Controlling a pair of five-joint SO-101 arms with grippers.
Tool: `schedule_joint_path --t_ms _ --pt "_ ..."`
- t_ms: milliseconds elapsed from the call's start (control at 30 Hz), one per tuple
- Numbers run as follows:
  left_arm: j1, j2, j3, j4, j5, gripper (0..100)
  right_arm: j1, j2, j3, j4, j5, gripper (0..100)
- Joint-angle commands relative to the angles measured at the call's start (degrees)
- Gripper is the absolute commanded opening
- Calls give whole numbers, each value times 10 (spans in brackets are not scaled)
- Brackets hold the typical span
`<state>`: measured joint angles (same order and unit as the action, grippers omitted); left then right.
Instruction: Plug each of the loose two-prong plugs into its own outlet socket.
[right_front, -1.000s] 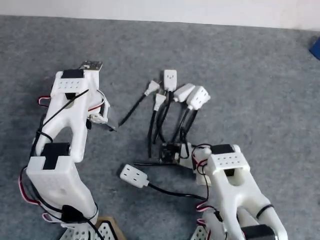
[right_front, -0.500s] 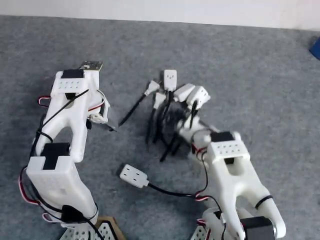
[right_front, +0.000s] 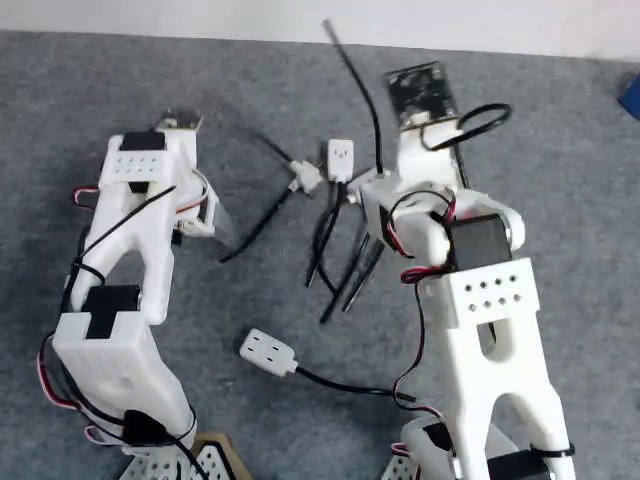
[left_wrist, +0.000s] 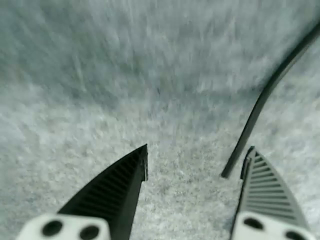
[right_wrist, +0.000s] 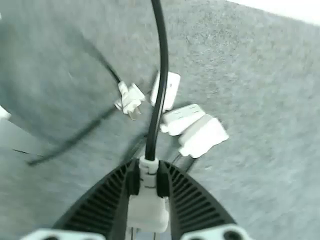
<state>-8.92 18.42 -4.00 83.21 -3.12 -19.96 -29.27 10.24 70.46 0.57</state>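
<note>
My right gripper (right_wrist: 148, 166) is shut on a white two-prong plug (right_wrist: 147, 206), whose black cord (right_wrist: 160, 75) rises away from the fingers. In the high view that arm stretches over the cluster, its gripper (right_front: 370, 192) above the sockets and the held cord (right_front: 360, 90) sticking up towards the far edge. Below it lie two loose white plugs (right_wrist: 131, 97) and three white outlet sockets (right_wrist: 167, 89) (right_wrist: 182, 119) (right_wrist: 202, 135). The loose plugs sit beside one socket (right_front: 340, 158). My left gripper (left_wrist: 197, 150) hangs open over bare carpet, a black cord end (left_wrist: 260, 105) beside one finger.
Another white outlet socket (right_front: 268, 350) lies nearer the arm bases, its black cord trailing right. Several black cords (right_front: 340, 260) fan out below the cluster. Grey carpet (right_front: 560, 180) covers the table; a blue object (right_front: 632, 95) peeks in at the right edge.
The right arm swung from the near side up over the socket cluster, lifting a plug whose cord now points upward. The cords shifted. The left arm hardly moved.
</note>
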Motion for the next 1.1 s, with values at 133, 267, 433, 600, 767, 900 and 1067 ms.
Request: schedule_joint_path --t_ms 133,267,433,600,767,900,1067 --pt "43 -121 -189 141 -58 306 -92 -90 -45 35 -67 5" --pt "56 -314 -138 140 -63 348 -118 -253 44 -33 -35 5" --pt "142 -585 142 56 -84 373 -102 -400 274 -175 -29 5" --pt "167 -838 449 -133 -84 373 -119 -386 409 -312 -29 5" --pt "166 -1014 584 -167 -85 373 -157 -296 411 -376 -30 5" --pt "167 -1114 697 -156 -86 373 -166 -226 398 -406 -47 5" --pt "168 -1174 777 -200 -86 373 -168 -189 362 -385 -66 5"
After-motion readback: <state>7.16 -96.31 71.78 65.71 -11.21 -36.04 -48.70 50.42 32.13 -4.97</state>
